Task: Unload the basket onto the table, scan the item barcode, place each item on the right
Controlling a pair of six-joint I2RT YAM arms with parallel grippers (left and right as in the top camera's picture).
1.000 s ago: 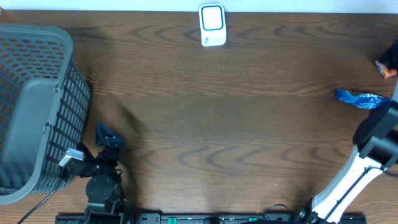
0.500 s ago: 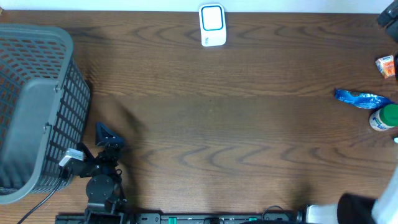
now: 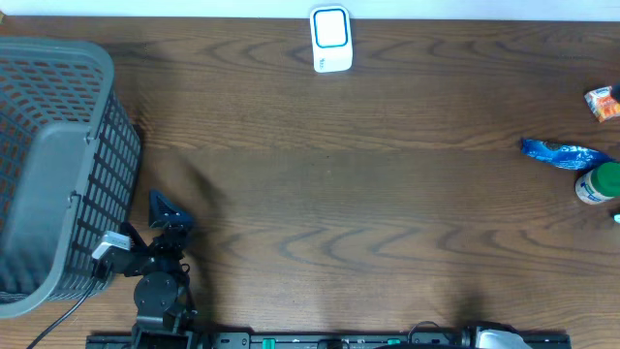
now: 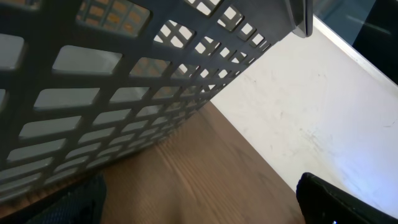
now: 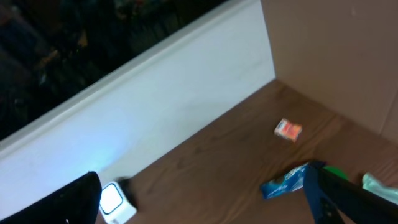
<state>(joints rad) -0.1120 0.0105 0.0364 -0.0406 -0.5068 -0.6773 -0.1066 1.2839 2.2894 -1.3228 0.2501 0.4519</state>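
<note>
A: A broad brown wooden surface point(image 3: 387, 194) fills the shot. The biggest thing on it is the grey mesh basket point(image 3: 58, 165), sitting just to the left of the left pincer point(image 3: 167, 211).

B: From that wrist the basket's wall looms right ahead of the left pincer. Its fingers are spread as wide as they go, with nothing between them but bare wood.

A: Over to the right pincer point(image 5: 202, 183). Same story: jaws flung wide, holding nothing, hanging above the surface, and out of the overhead shot.

B: Ahead of it is the white scanner point(image 3: 330, 39) with its blue-rimmed face. It stands at the far edge by the wall, off toward the finger on the left of the wrist view.

A: The items lie toward the other finger. The blue packet point(image 3: 562, 152) is closest, just beside that fingertip.

B: The green-capped bottle point(image 3: 601, 182) is right by the packet. Touching or not, I can't tell, and that finger largely hides it.

A: Smallest of all is the orange box point(image 3: 603, 102), beyond the packet and apart from it, near the far corner
</note>
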